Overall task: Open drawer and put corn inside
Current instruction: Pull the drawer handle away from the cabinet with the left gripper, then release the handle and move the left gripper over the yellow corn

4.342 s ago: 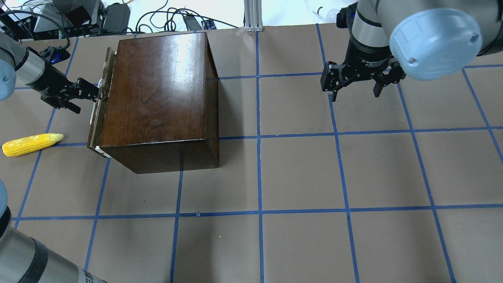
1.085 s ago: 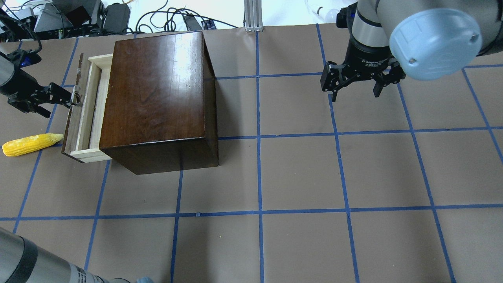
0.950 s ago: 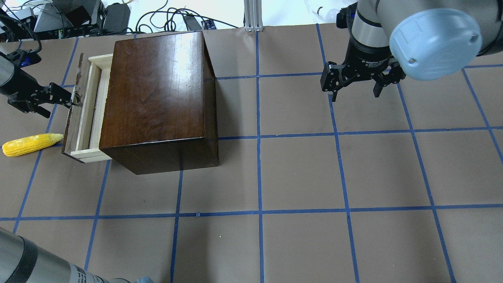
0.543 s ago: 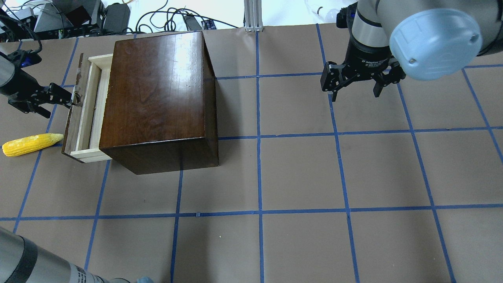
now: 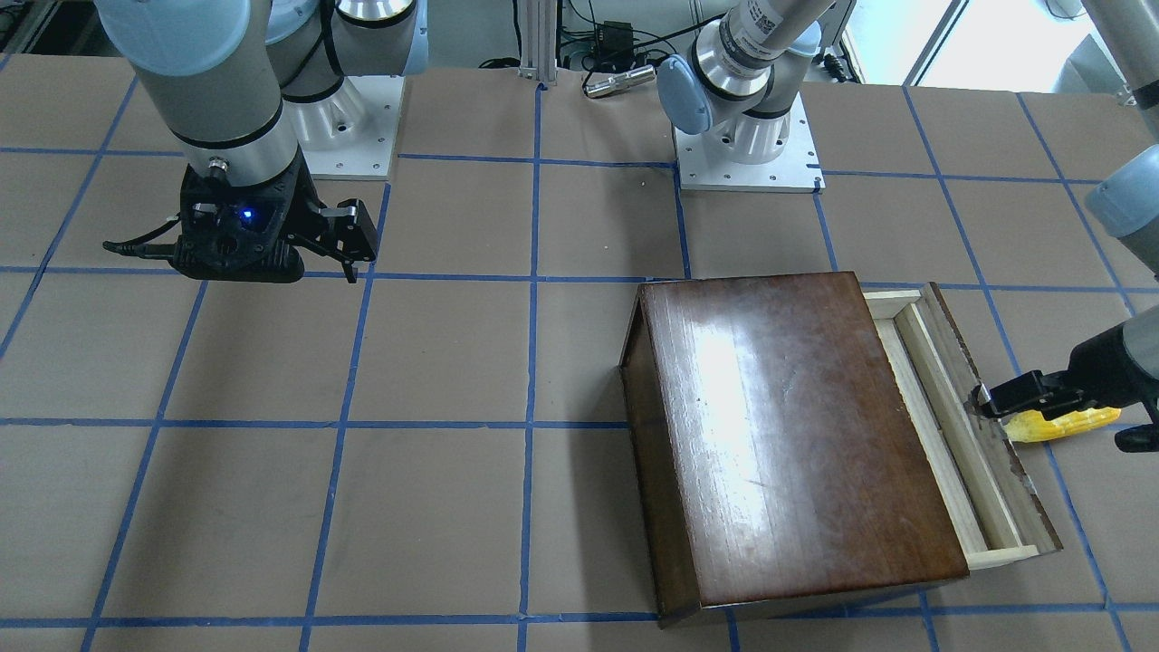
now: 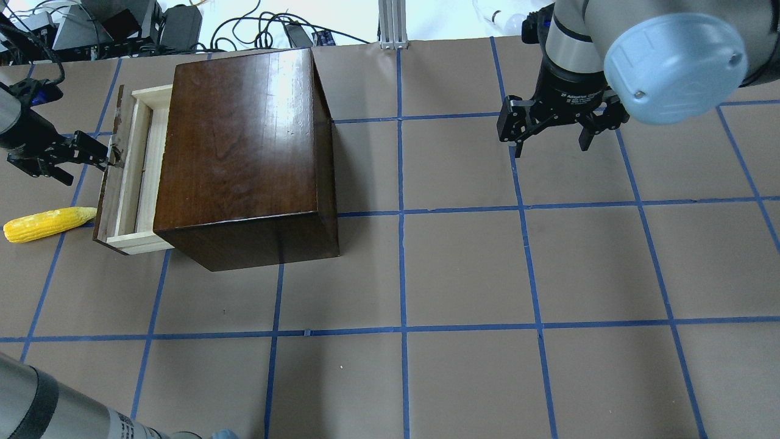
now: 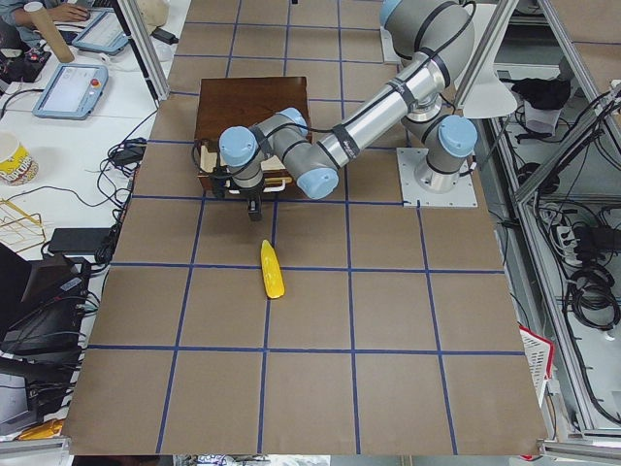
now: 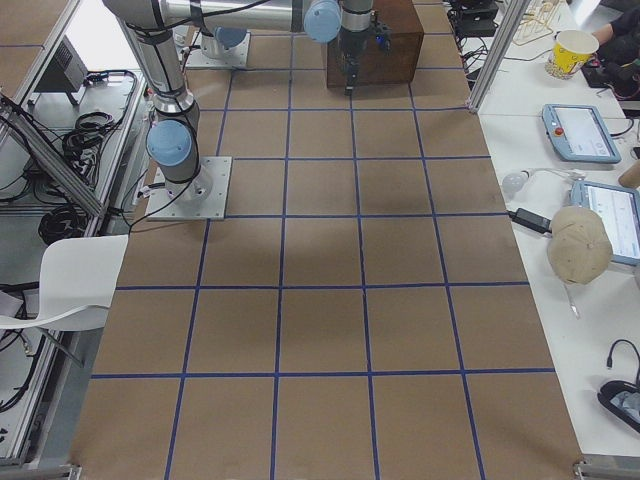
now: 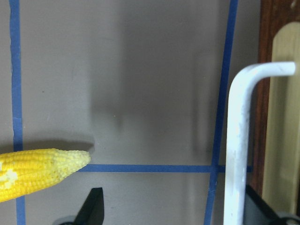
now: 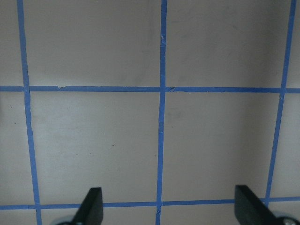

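The drawer [image 6: 131, 183] of pale wood sticks out part way from the left side of the dark-brown box [image 6: 244, 140]; it also shows in the front view [image 5: 951, 426]. My left gripper [image 6: 89, 170] is open at the drawer's dark front panel [image 6: 106, 183]. The white handle [image 9: 236, 150] stands just inside one of its fingers [image 9: 258, 208]. The yellow corn [image 6: 49, 223] lies on the table beside the drawer front, its tip close to the panel; it also shows in the left wrist view [image 9: 37, 171]. My right gripper [image 6: 551, 149] hangs open and empty above the table, far right.
Brown paper with a blue tape grid [image 6: 402, 213] covers the table. Cables and equipment [image 6: 122, 24] lie beyond the far edge. The arm bases [image 5: 747, 154] stand at the robot's side of the table.
The drawer, almost shut 4.3 s ago, has been pulled out to the left by my left gripper, a little further in the last half second. Corn and right arm have not moved.
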